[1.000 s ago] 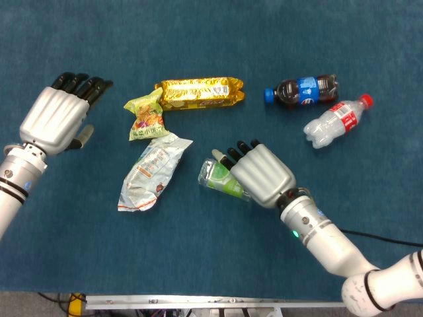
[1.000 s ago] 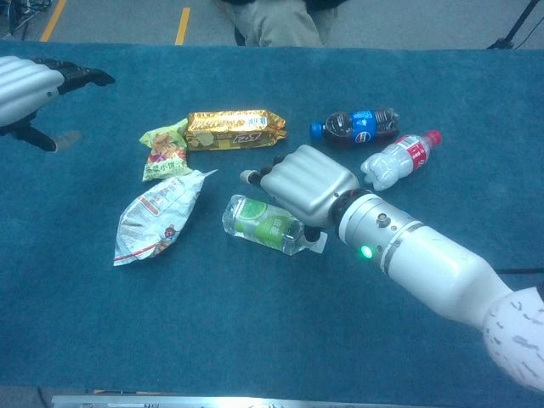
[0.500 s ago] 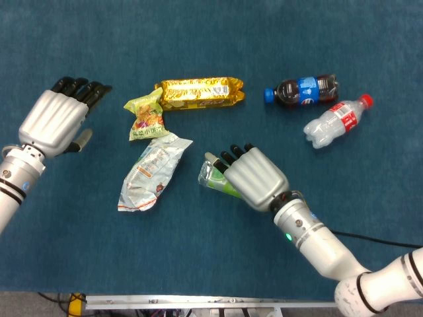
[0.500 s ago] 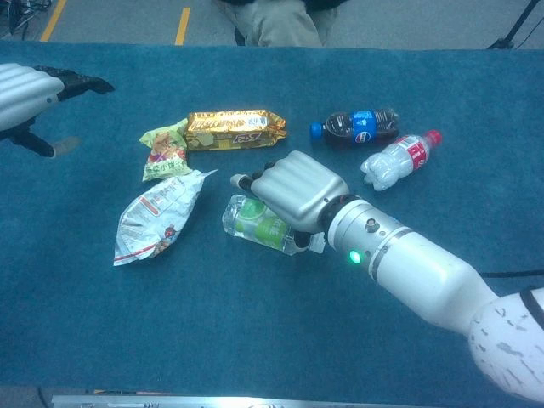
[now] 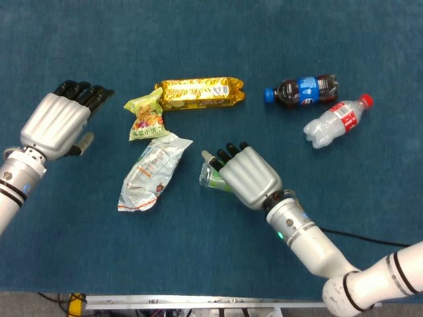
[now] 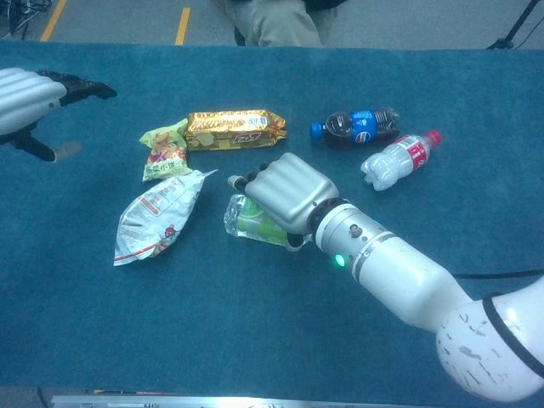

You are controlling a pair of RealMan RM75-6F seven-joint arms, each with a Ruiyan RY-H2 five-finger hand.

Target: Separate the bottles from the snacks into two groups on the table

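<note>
Green-labelled bottle (image 6: 253, 219) lies at frame centre, near the snack packets (image 5: 151, 173). My right hand (image 5: 246, 175) covers it, fingers open, not grasping it. My left hand (image 5: 56, 122) hovers spread, holding nothing.

Matt teal cloth table (image 5: 370, 218) – glossy gold foil snack pack (image 5: 199, 93), clear plastic bottle (image 5: 338, 121).

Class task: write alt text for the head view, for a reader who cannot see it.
The right hand covers a green-labelled bottle on a blue table. Three snack packets lie left of it, two bottles right. The left hand hovers open.
</note>
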